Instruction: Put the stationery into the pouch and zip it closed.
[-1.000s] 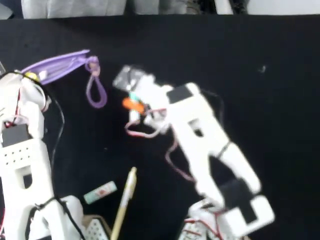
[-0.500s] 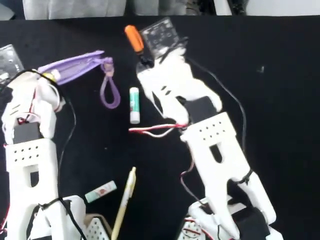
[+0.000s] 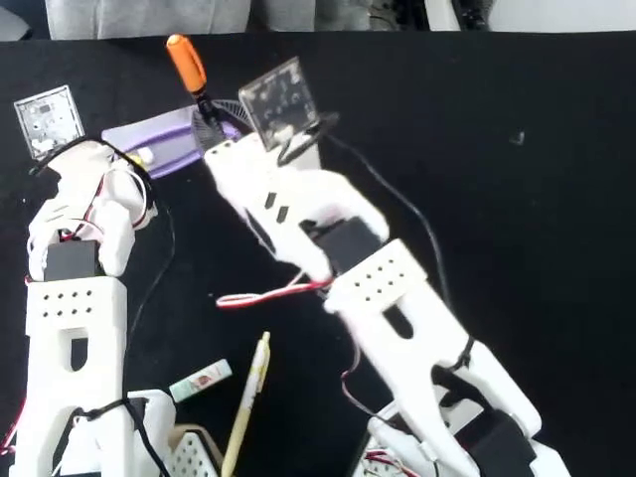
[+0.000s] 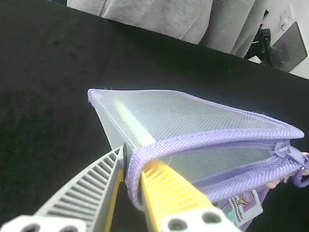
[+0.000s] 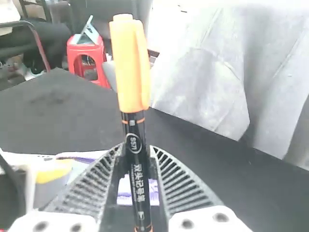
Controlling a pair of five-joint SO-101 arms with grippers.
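Purple mesh pouch [image 4: 193,125] is near the tabletop's [image 3: 537,199] far edge, its zipper rim pinched tight in your left jaws. Your right jaws clamp the orange marker [image 5: 129,63] upright beside the pouch; wide black tabletop stretches to their right.

Pouch [image 3: 159,149] zip end hidden behind right pincer [image 3: 207,117]; marker [image 5: 131,96] base buried between its fingers; pen [image 3: 245,397] cut by lower edge.

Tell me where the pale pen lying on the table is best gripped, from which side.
Probably grip the pen at mid-barrel, coming straight down with the jaws across its thin width. It lies flat and slanted on the black table; the small tube crowds its upper part, an arm's base its lower end.
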